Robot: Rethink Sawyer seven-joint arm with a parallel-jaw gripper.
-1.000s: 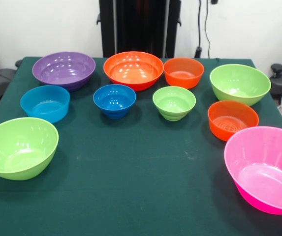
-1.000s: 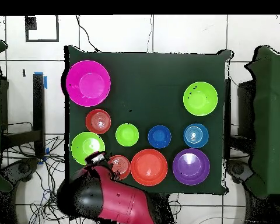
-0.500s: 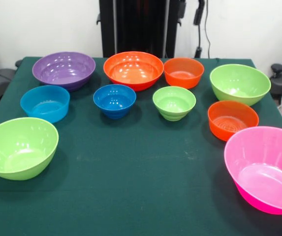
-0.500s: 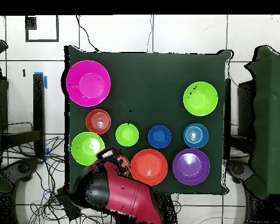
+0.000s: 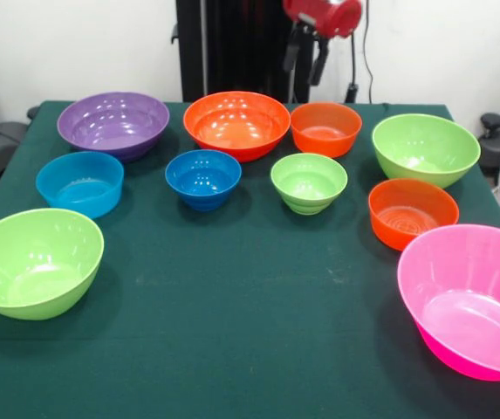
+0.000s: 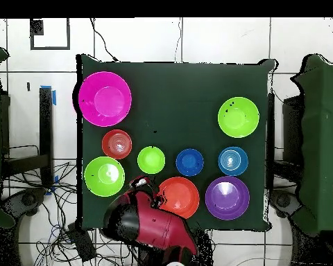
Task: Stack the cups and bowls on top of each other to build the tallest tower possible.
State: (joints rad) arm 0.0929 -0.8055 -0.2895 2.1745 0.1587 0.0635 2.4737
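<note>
Nothing is stacked yet: all ten bowls (image 5: 237,124) sit apart on the table (image 5: 250,349). My gripper (image 5: 305,59) hangs spread, empty (everything remains).

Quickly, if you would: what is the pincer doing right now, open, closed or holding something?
Pincer: open and empty, above the small orange plastic bowl.

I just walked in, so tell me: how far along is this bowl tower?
Nothing looks stacked: all ten bowls sit singly on the green table, from the pink bowl to the purple bowl. In hand: the claw hangs empty above the far row, near the small orange bowl. The whole stacking job remains.
</note>
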